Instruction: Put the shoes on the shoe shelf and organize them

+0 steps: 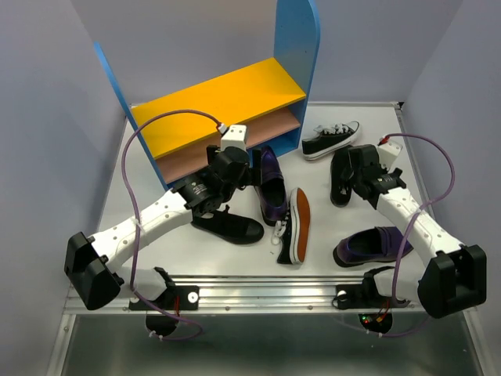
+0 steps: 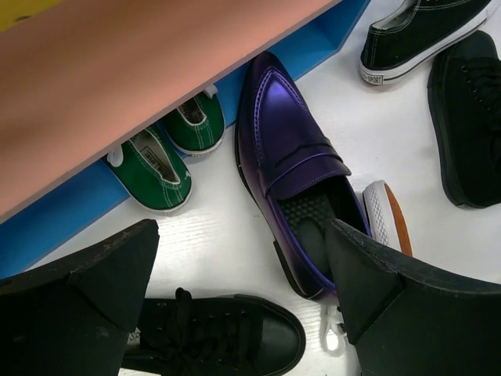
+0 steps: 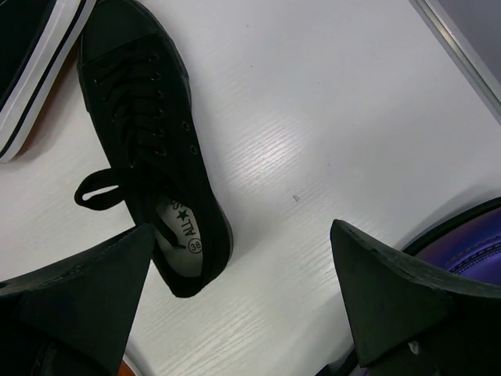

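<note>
The shoe shelf (image 1: 223, 94) stands at the back left, with two green sneakers (image 2: 153, 168) on its blue bottom board, under the tan board (image 2: 117, 86). A purple loafer (image 1: 272, 188) lies in front of it and also shows in the left wrist view (image 2: 293, 157). My left gripper (image 1: 252, 168) is open and empty over the loafer's heel (image 2: 243, 266). My right gripper (image 1: 351, 168) is open and empty above an all-black lace-up sneaker (image 3: 153, 149). A second purple loafer (image 1: 374, 244) lies at the near right.
A black sneaker (image 1: 228, 224) lies under my left arm. A white-soled sneaker (image 1: 296, 227) lies on its side, orange outsole showing. Another black-and-white sneaker (image 1: 330, 139) sits by the shelf's right blue panel (image 1: 297, 47). The table's metal rail (image 1: 266, 286) runs along the near edge.
</note>
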Controlling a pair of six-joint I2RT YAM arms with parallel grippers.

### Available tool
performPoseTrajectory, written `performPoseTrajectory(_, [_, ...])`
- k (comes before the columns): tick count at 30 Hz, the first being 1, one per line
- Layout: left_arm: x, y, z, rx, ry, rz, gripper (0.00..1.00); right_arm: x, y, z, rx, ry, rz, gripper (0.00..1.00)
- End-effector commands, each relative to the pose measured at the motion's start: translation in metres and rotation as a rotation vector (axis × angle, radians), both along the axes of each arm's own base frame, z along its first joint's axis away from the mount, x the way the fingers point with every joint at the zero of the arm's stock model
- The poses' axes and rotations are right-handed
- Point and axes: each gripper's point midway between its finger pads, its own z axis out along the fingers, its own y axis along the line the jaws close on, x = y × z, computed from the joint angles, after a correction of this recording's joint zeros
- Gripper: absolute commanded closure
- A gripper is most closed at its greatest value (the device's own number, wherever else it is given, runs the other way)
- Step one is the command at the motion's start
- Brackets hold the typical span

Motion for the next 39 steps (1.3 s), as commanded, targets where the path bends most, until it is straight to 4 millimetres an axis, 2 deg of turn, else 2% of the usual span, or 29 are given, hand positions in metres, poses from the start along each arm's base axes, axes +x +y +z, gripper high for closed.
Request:
performPoseTrajectory(1, [0.000, 0.009, 0.007, -0.024, -0.029, 0.083, 0.01, -0.002, -0.006, 0.013, -0.002, -0.055, -0.043, 0.00])
performPoseTrajectory(3, [-0.001, 0.009, 0.007, -0.015, -0.023, 0.081, 0.01, -0.003, -0.006, 0.013, 0.002, -0.057, -0.040, 0.00])
performPoseTrajectory(9, [-0.014, -0.009, 0.005, 0.008, -0.039, -0.013, 0.02, -0.004, -0.006, 0.016, 0.003, -0.066, -0.041, 0.00])
performPoseTrajectory(15, [-0.027, -0.026, -0.012, 0.013, 0.013, -0.007, 0.09, -0.004, -0.006, 0.019, 0.003, -0.074, -0.038, 0.00])
performPoseTrajectory(22, [-0.026, -0.039, -0.047, -0.083, 0.159, 0.149, 0.27, -0.005, -0.005, 0.015, 0.009, -0.063, -0.030, 0.00])
performPoseTrajectory(28, [-0.022, -0.057, -0.075, -0.096, 0.235, 0.184, 0.27, -0.005, -0.003, 0.014, 0.011, -0.057, -0.016, 0.00])
performPoseTrajectory(34, [-0.019, -0.059, -0.108, -0.040, 0.297, 0.254, 0.21, -0.004, 0.000, 0.006, 0.020, -0.040, -0.005, 0.00])
performPoseTrajectory(38, [-0.021, -0.059, -0.130, -0.026, 0.337, 0.285, 0.21, -0.002, 0.003, 0.001, 0.027, -0.026, 0.006, 0.00])
performPoseTrajectory(39, [-0.021, -0.058, -0.138, -0.019, 0.344, 0.294, 0.23, -0.001, 0.003, 0.001, 0.027, -0.022, 0.007, 0.00])
